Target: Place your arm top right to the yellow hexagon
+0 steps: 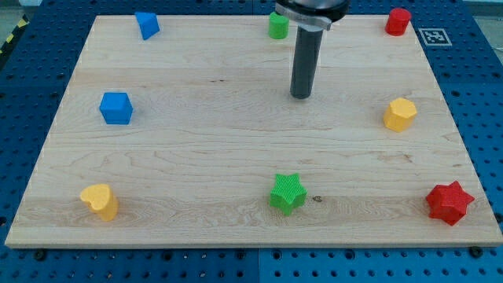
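The yellow hexagon [399, 115] lies near the board's right edge, at mid height. My tip [302, 96] rests on the board in the upper middle, well to the left of the hexagon and slightly above it. The dark rod rises from the tip to the view's top edge. Nothing touches the tip.
A wooden board [236, 157] on a blue pegboard holds a green block [278, 26] just up-left of the rod, a red block [398, 21] top right, a blue block [147, 24] top left, a blue cube [116, 108] left, a yellow heart [100, 201] bottom left, a green star [288, 193] bottom middle, a red star [449, 202] bottom right.
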`<state>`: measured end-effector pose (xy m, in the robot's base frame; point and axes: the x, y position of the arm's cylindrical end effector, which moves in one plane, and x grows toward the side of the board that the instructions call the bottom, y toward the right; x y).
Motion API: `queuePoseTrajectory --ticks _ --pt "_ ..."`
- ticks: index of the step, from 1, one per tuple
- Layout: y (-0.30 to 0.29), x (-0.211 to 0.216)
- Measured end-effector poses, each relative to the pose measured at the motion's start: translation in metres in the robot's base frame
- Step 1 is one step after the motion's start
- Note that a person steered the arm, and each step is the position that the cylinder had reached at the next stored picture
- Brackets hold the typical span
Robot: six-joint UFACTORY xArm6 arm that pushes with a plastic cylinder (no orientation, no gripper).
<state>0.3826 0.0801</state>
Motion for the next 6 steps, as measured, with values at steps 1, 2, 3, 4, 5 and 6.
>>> queuePoseTrajectory --ticks 1,2,3,4,5,6 --pt "0.033 -0.012" --pt "0.051 -0.018" --pt "0.078 -0.018" --pt "0.111 -0.018" --pt "0.141 -0.018" --pt "0.173 -0.019"
